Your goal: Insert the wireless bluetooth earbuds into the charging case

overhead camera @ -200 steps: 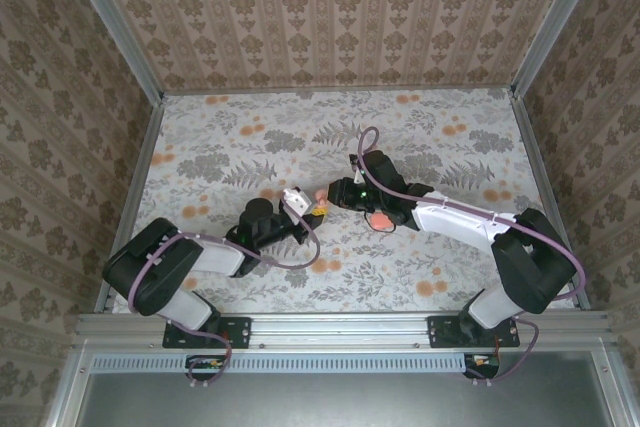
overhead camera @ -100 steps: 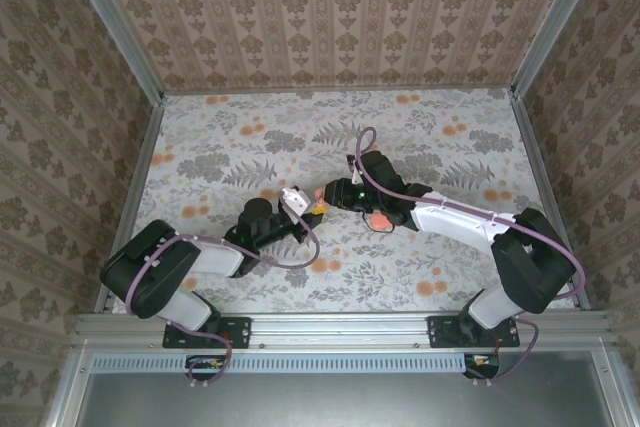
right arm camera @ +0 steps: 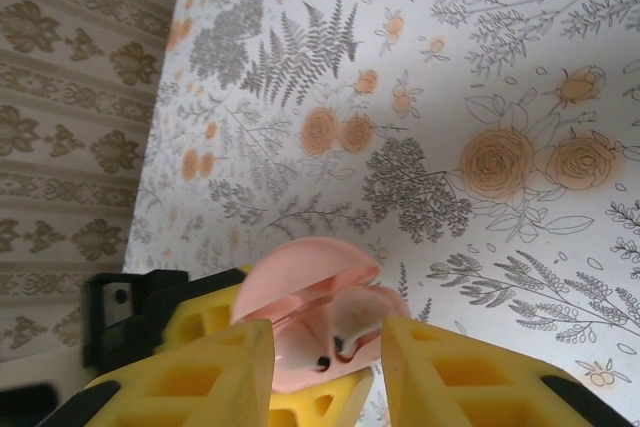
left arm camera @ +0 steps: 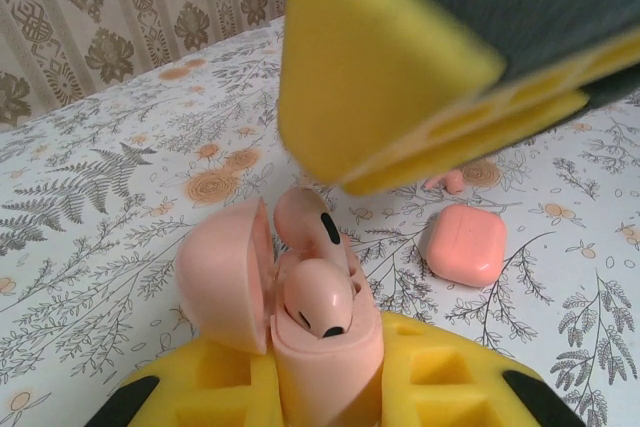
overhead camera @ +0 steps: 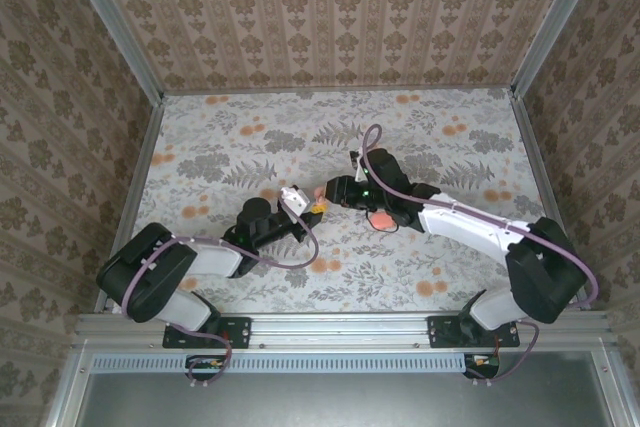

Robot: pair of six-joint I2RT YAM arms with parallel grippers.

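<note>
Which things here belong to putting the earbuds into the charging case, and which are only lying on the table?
Job:
- charging case, open, in the left gripper's jaws
- lower earbud and higher earbud, both in the case
- right gripper, jaws apart above the case

Lying about:
- pink rounded square on the table
- small pink nub beyond it, half hidden, unclear

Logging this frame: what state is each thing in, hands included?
charging case: lid open, held by the left hand.
front earbud: seated in the case.
rear earbud: in the case, standing higher than the front one.
left hand: shut on the charging case.
right hand: open, fingers above the case, clear of it.
pink rounded square: lying on the table, untouched.
</note>
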